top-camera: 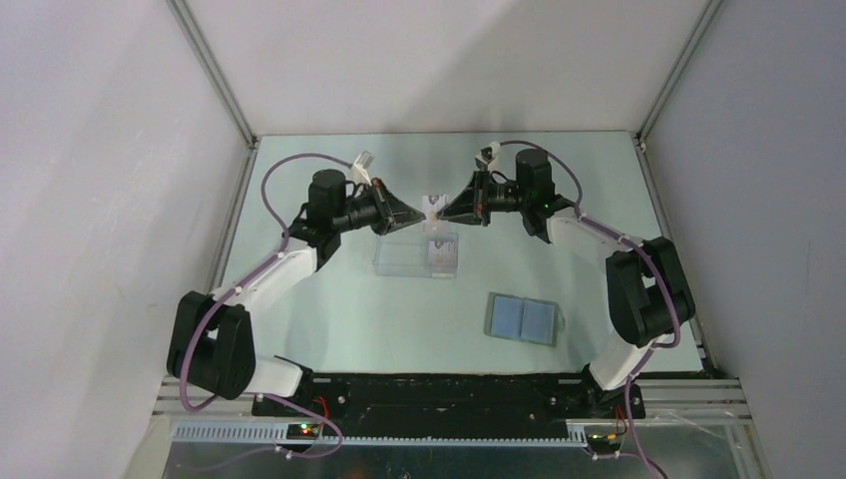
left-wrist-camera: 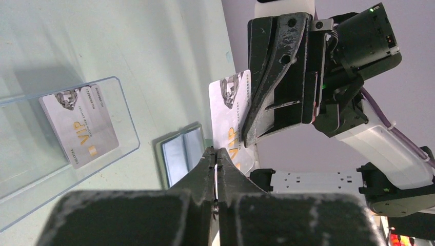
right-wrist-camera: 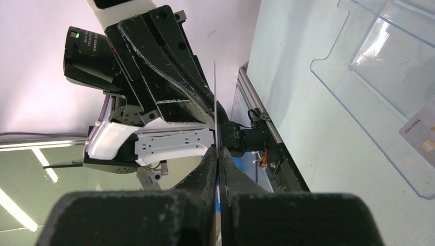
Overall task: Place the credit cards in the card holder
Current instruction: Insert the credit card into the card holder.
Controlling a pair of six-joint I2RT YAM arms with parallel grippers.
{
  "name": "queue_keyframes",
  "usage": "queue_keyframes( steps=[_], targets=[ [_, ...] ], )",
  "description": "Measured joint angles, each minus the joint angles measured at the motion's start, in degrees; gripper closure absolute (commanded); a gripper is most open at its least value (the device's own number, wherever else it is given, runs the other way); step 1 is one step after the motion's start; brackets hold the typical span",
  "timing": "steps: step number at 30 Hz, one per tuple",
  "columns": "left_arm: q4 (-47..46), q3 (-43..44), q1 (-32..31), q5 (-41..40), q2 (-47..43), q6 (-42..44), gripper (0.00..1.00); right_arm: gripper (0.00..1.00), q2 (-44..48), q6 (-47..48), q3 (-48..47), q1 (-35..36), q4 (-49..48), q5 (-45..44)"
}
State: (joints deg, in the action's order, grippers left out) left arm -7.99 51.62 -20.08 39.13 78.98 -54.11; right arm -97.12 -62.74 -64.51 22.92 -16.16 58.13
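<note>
— Green-tinted counter (top-camera: 329, 309) is the biggest thing here. What sits on it?
— A clear plastic case (top-camera: 399, 255), lying flat about mid-counter. I'll place everything else from it.
— And the arms?
— The left arm (top-camera: 269, 274) reaches in from the left of the case and the right arm (top-camera: 638, 289) from its right. They meet nose to nose just above its far edge.
— Where is the holder?
— The holder (top-camera: 523, 318) lies open on the counter, light-blue inside up. It is to the right of the case and nearer the arm bases, well apart from it.
— The cards?
— Two show. The held card (top-camera: 435, 207) lies roughly flat in the air above the far edge of the case, with gold "VIP" lettering on its pale face. The second card (left-wrist-camera: 79, 125) lies flat inside the case at its right end, with the same lettering.
— And the fingers?
— The left fingers (top-camera: 414, 217) are clenched on one edge of the held card, and the right fingers (top-camera: 454, 211) are clenched on the opposite edge. Each wrist view shows the card pinched between closed tips. Both cards are outside the holder.
</note>
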Motion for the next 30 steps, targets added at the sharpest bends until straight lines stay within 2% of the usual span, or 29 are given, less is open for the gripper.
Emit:
queue_keyframes(
  steps=[1,3,5,9,13,18,23,30],
  targets=[
    [-0.13,-0.17,0.0,0.04,-0.02,-0.02,0.78,1.0,0.0,0.33,0.0,0.0,0.17,0.0],
    [-0.15,-0.28,-0.02,0.09,-0.02,-0.02,0.64,1.0,0.0,1.42,0.0,0.0,1.33,-0.15],
    [-0.07,-0.63,-0.2,0.09,-0.04,0.0,0.54,1.0,0.26,3.63,0.0,-0.02,3.91,-0.83],
    [0.02,-2.45,-1.09,-0.76,-0.55,-0.42,0.48,1.0,3.39,11.08,0.02,-0.57,15.32,-4.7],
    [0.2,-4.5,-4.9,-3.08,-0.9,-0.48,0.48,1.0,11.67,18.36,3.52,-3.56,24.94,-9.42],
    [0.22,-4.98,-13.0,-6.4,0.66,-0.55,0.52,1.0,23.63,24.17,14.47,-11.02,32.52,-12.55],
    [0.46,-3.34,-21.59,-9.38,7.21,-1.27,0.57,1.0,31.1,29.0,22.43,-14.93,42.14,-15.91],
    [0.35,0.04,-29.64,-12.59,16.31,-2.51,0.67,1.0,40.85,32.0,27.43,-15.52,51.21,-22.73]
  ],
)
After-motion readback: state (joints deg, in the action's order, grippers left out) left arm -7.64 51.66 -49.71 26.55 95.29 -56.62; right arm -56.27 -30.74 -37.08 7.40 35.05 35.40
